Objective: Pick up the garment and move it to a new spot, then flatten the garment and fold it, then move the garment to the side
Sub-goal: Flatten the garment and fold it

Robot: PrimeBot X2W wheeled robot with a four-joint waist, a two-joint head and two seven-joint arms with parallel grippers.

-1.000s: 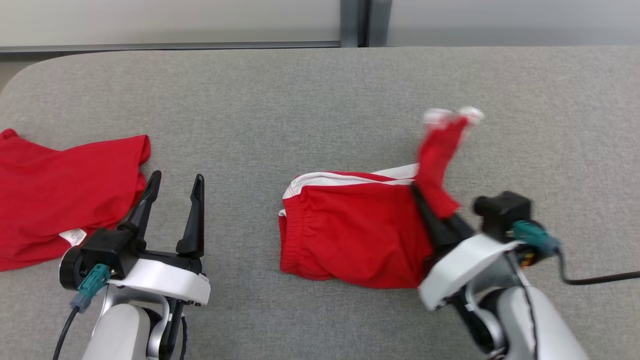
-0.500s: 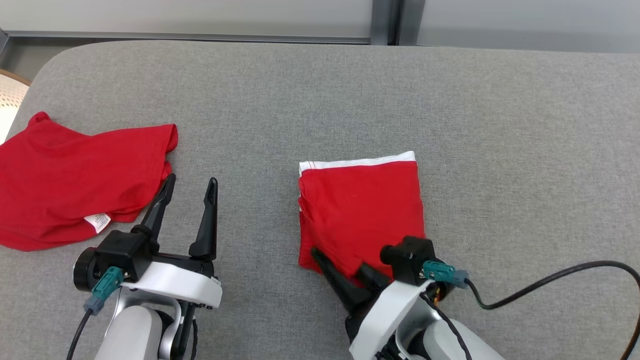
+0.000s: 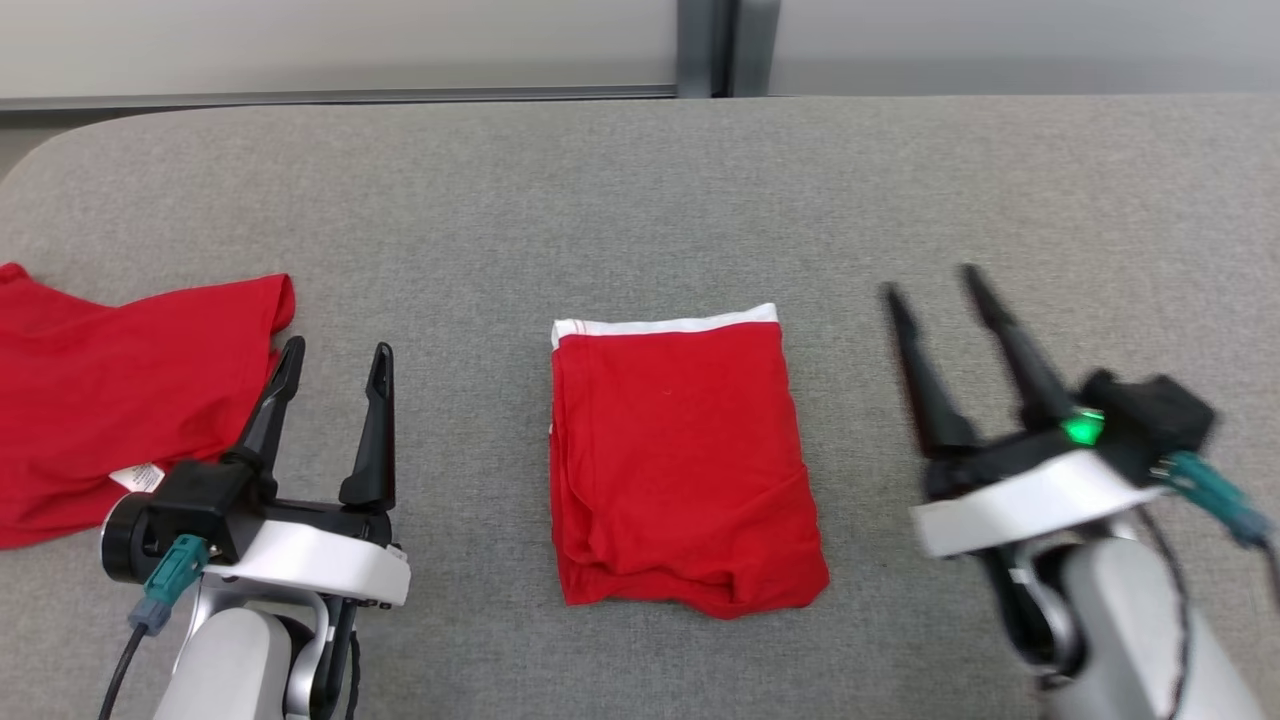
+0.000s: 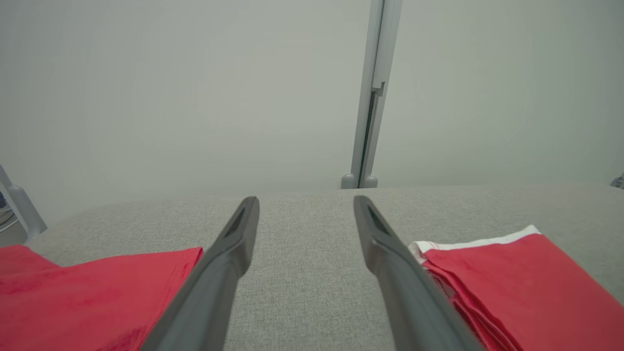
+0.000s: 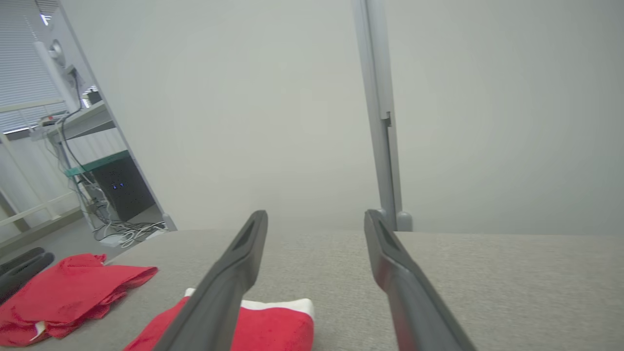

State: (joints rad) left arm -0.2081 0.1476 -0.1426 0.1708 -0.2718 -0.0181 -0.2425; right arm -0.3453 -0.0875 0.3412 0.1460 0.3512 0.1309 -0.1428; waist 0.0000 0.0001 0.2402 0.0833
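The garment (image 3: pixel 680 460), red with a white band along its far edge, lies folded into a rectangle in the middle of the grey table (image 3: pixel 640 190). It also shows at the lower right of the left wrist view (image 4: pixel 512 282) and low in the right wrist view (image 5: pixel 263 326). My right gripper (image 3: pixel 930 280) hovers to the right of it, open and empty, fingers pointing away from me. My left gripper (image 3: pixel 335 355) stands open and empty to the left of the garment. Bare table lies between the left gripper's fingers (image 4: pixel 304 200) and between the right gripper's fingers (image 5: pixel 317 214).
A second red garment (image 3: pixel 120 390) with a white label lies crumpled at the table's left edge, beside my left gripper. It also appears in the wrist views (image 4: pixel 73 292) (image 5: pixel 63 292). A pale wall with a grey post (image 3: pixel 705 45) runs behind the table.
My right gripper folded the lifted end over, let go of the garment and opened, then swung out to the right. The garment now lies flat as a folded rectangle. The left arm stayed put.
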